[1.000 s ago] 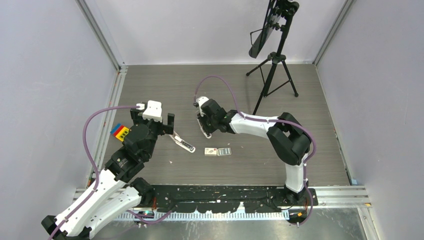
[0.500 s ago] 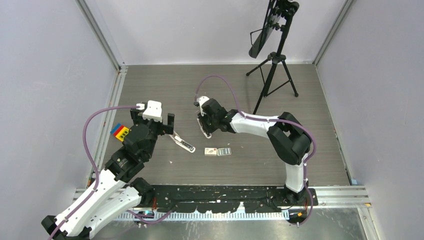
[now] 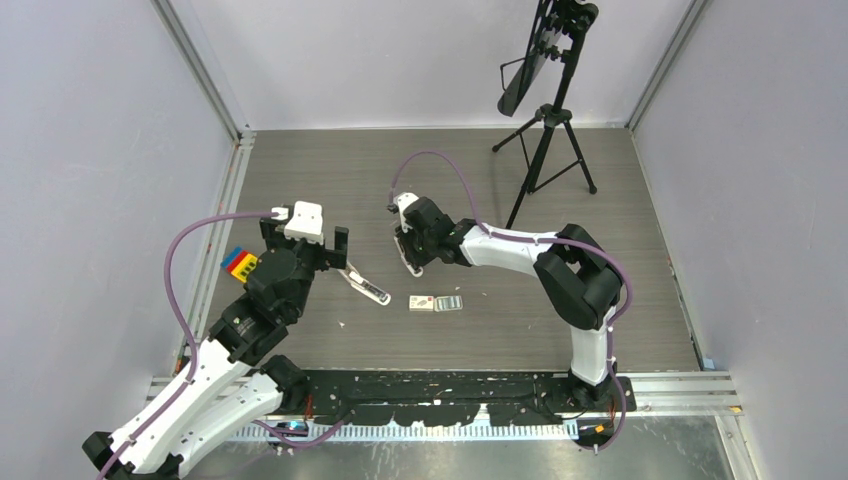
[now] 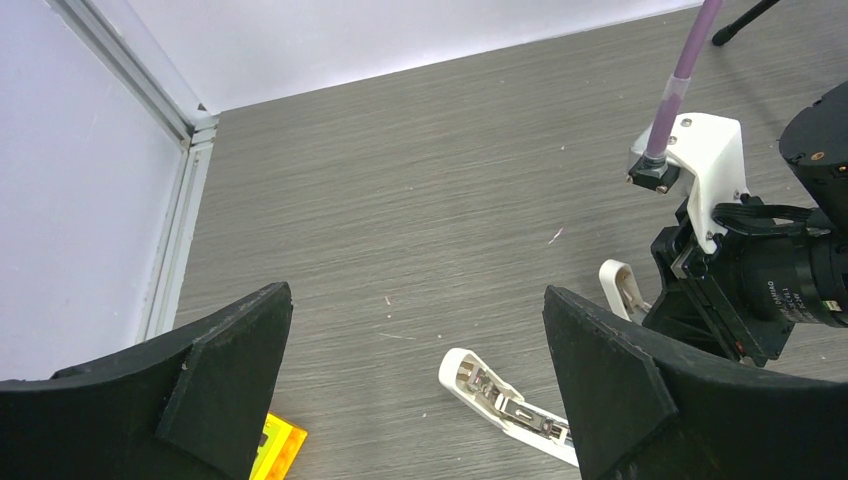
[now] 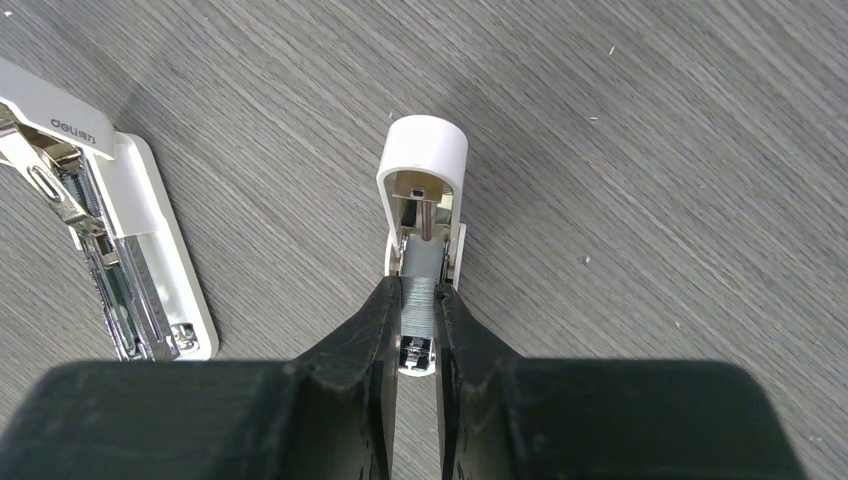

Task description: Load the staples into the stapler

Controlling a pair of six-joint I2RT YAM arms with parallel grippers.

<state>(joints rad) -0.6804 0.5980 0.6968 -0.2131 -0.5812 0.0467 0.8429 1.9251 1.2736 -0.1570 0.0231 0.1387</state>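
Observation:
The stapler, long, slim and white with a silver channel, lies open on the floor; it also shows in the left wrist view and at the left of the right wrist view. My right gripper is shut on a grey strip of staples, held in the metal channel of a shorter white stapler. In the top view the right gripper is right of the long stapler. The white staple box with its tray lies near it. My left gripper is open and empty, just left of the long stapler.
A yellow, red and blue block lies left of the left gripper and shows in the left wrist view. A black tripod stands at the back right. Walls and metal rails enclose the floor.

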